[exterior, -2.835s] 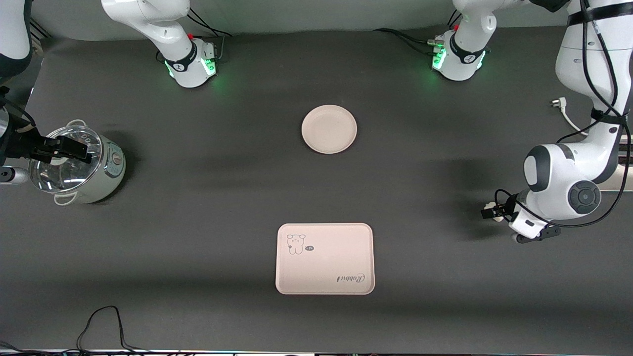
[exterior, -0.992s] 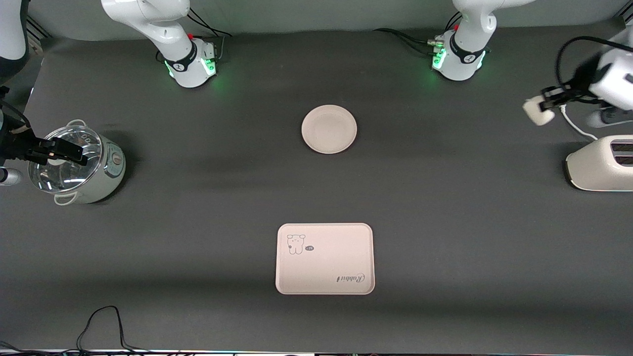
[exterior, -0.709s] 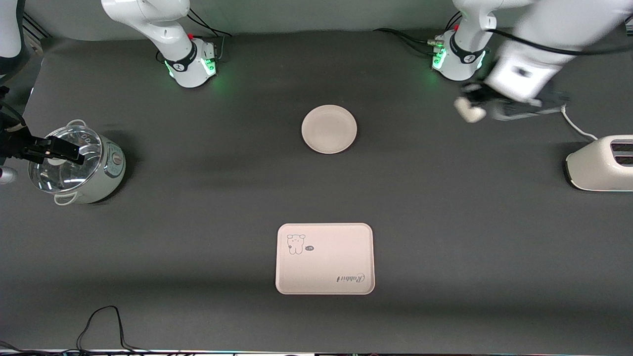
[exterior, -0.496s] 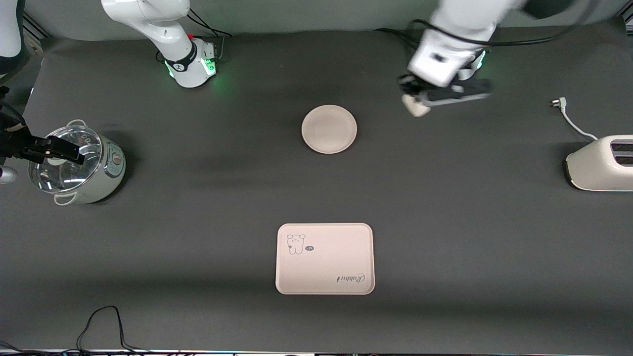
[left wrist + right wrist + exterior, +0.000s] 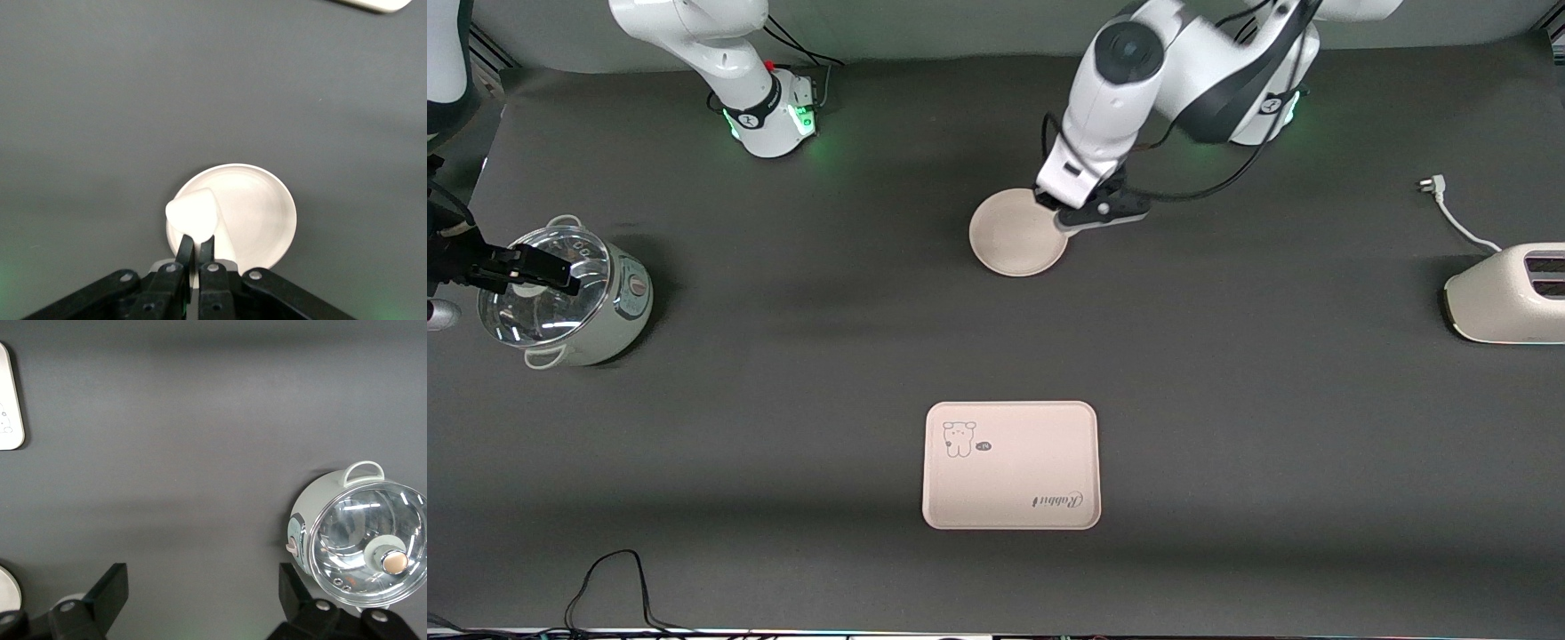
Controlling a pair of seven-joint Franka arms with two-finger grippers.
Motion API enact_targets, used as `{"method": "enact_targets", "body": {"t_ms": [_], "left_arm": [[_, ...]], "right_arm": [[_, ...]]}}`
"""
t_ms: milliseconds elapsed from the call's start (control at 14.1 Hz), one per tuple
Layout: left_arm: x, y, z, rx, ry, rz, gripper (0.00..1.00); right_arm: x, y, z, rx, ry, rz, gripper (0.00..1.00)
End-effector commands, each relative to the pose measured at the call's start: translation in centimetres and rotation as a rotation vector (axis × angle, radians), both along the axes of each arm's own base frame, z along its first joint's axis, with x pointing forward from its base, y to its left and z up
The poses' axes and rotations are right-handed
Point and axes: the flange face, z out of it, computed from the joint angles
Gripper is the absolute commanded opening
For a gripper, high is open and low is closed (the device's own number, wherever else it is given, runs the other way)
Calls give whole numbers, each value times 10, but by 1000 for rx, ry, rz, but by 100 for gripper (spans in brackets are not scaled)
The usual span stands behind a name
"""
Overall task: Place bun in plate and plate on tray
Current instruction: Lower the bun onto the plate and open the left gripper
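The bun point(image 5: 192, 215) is pinched in the left gripper point(image 5: 195, 248) over the plate point(image 5: 267, 213), hidden in the front view. Lower in that view lies the tray point(image 5: 1011, 465). The right gripper point(image 5: 200, 587) waits wide open above the pot point(image 5: 560, 293).

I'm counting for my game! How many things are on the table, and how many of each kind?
Buns: 1, the bun, held in the left pincer
Plates: 1, the plate
Trays: 1, the tray
Pots: 1, the pot
Toasters: 1, the toaster
Total: 5
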Motion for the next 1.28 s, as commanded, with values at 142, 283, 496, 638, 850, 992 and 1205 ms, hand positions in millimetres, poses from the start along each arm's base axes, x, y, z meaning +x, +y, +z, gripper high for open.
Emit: {"method": "enact_targets", "body": {"t_ms": [142, 283, 496, 638, 850, 992, 1205], "left_arm": [[-14, -33, -101, 29, 6, 91, 0], [-25, -46, -121, 11, 17, 118, 0], [-36, -54, -133, 9, 31, 114, 0], [-34, -53, -135, 11, 33, 116, 47], [-30, -50, -129, 20, 30, 120, 100], [-21, -46, -118, 47, 33, 118, 100], [-6, -40, -94, 88, 29, 122, 100]], "right_arm": [[-3, 0, 1, -10, 3, 21, 100], [-2, -2, -1, -10, 5, 18, 100], [-2, -2, -1, -10, 7, 18, 100], [-2, -2, -1, -10, 7, 18, 100], [-2, -2, -2, -10, 8, 18, 100], [-2, -2, -1, -10, 7, 18, 100], [-2, -2, -2, -10, 8, 20, 100]]}}
